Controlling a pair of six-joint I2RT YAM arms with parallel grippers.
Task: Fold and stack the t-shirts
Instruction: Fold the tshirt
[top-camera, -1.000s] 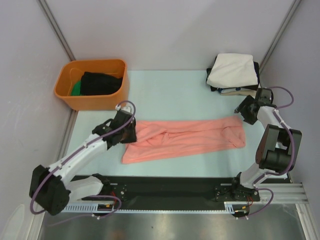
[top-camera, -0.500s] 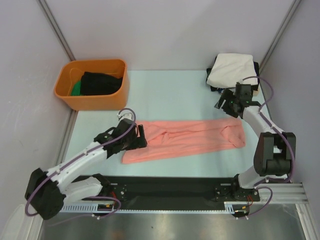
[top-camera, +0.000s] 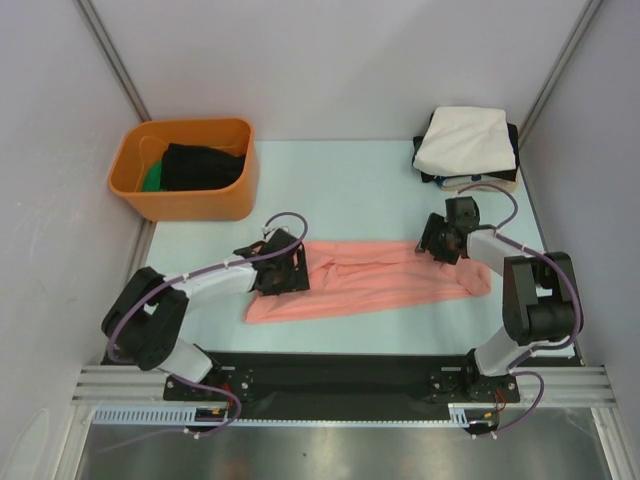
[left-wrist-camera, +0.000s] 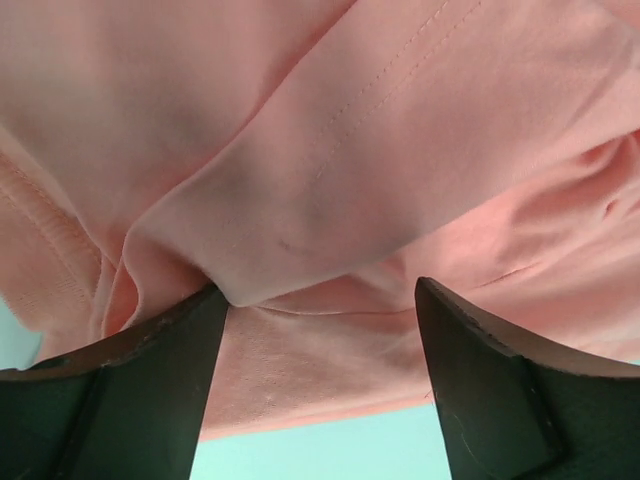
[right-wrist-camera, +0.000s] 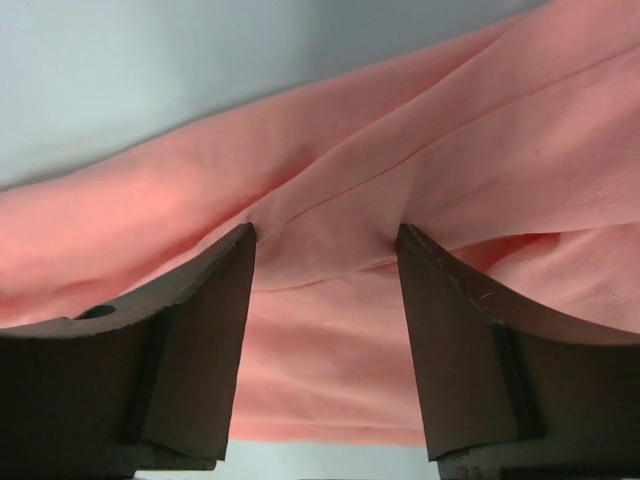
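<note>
Within the last second both arms have swung inward over the salmon-pink t-shirt (top-camera: 380, 282), which lies as a long, rumpled band across the middle of the bench (top-camera: 350, 190). The left pincer (top-camera: 283, 270) was at the band's left end and has moved a little toward centre frame. The right pincer (top-camera: 440, 240) was off the right end, moved left, and has now come down on the band's upper edge, right of centre.

Both pincers have their jaws apart. In the left wrist view a soft fold of pink cloth sits between the dark fingers and touches the left one. In the right wrist view a ridge of cloth runs from one finger to the other. Neither pincer is clamped on anything, and the shirt lies flat on the bench, much as it did before. This looks like re-positioning for a fresh pinch on the upper edge, so the fold itself is judged to be barely started.

The folded stack (top-camera: 468, 150) sits in the upper right corner, with a cream-white shirt on top and darker and tan layers beneath, just beyond the right arm. The orange tub (top-camera: 150, 195) at the upper left holds black cloth (top-camera: 203, 166) and a bit of green, well apart from the work. Nothing lies between the shirt and the stack. The obstacles are the creases twisted through the middle of the band, and the right arm's forearm, which crosses the shirt's right end.
</note>
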